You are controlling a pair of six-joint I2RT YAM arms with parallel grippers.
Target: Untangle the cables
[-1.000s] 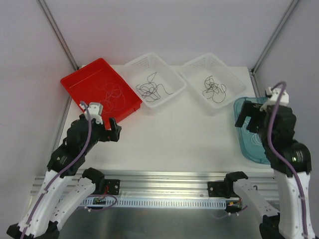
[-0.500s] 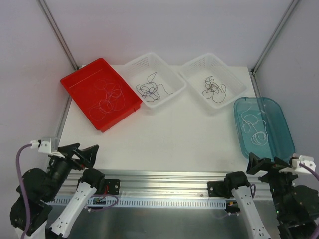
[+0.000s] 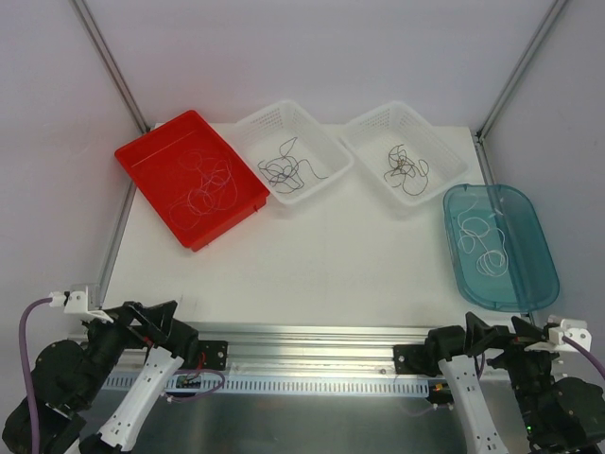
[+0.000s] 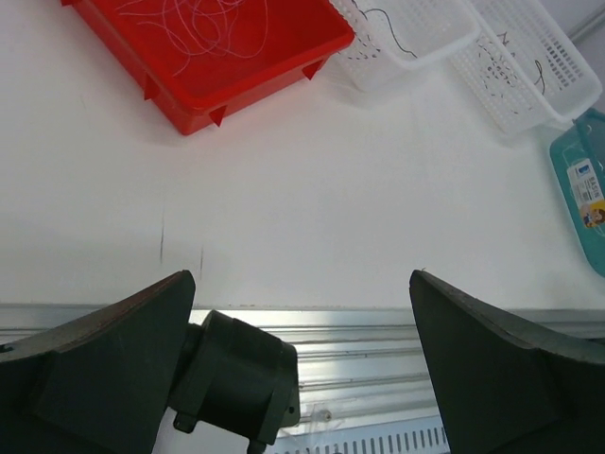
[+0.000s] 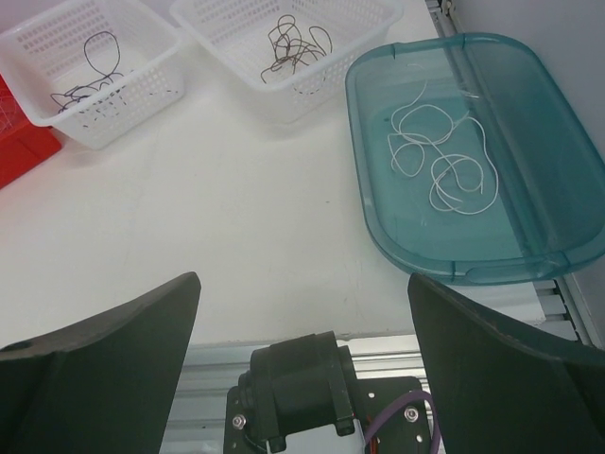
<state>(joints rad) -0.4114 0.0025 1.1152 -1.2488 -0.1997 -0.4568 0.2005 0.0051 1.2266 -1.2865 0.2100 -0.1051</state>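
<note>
White cables (image 3: 206, 187) lie tangled in a red tray (image 3: 151, 159) at the back left. Dark cables (image 3: 287, 165) lie in a white basket (image 3: 312, 128), and more dark cables (image 3: 405, 167) in a second white basket (image 3: 423, 125). A white cable (image 3: 484, 241) lies in a teal tray (image 3: 532, 227) at the right. My left gripper (image 3: 153, 316) is open and empty over the near rail at the left. My right gripper (image 3: 492, 333) is open and empty over the near rail at the right. Both are far from every cable.
An aluminium rail (image 3: 312, 340) runs along the table's near edge with both arm bases (image 3: 194, 345) on it. White enclosure walls and slanted metal posts (image 3: 109, 61) stand at the back and sides. The white table (image 3: 331, 255) lies between rail and containers.
Both arms have drawn back from the trays to the near rail. Since half a second ago they have drawn back a little further. The cables have not moved.
</note>
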